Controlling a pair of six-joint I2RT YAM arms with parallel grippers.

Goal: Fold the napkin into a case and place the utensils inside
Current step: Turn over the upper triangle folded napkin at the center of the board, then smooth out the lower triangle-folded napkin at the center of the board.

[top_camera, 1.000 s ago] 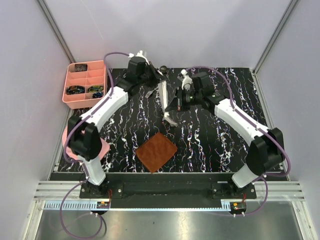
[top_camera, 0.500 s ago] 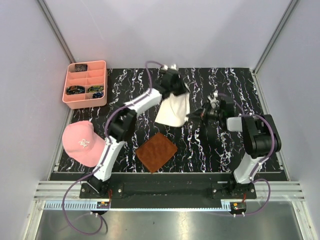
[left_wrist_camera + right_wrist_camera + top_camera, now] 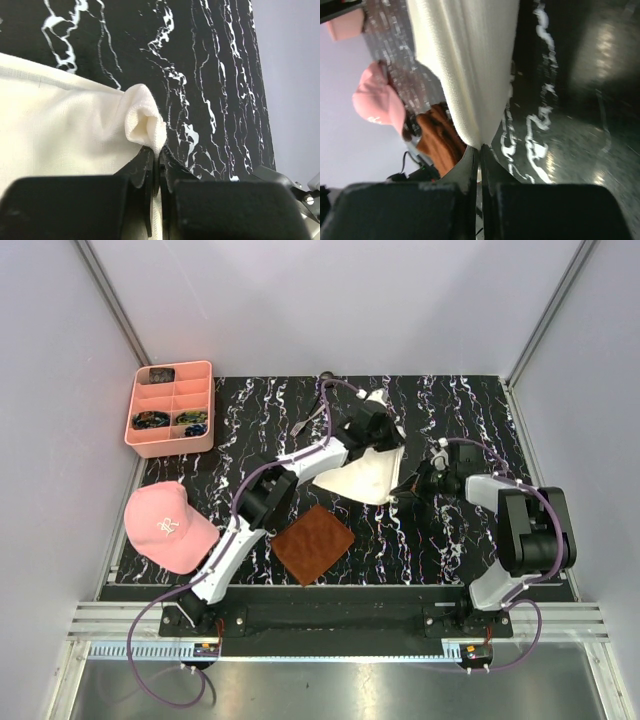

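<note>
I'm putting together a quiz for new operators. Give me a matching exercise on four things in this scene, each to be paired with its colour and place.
Things:
1. napkin
2. cap
3. tray
4. mat

Descriptions:
A. brown, near middle
B. pink, far left, with compartments
C. cream-white, centre
D. pink, near left

Pairs: 1-C, 2-D, 3-B, 4-A
</note>
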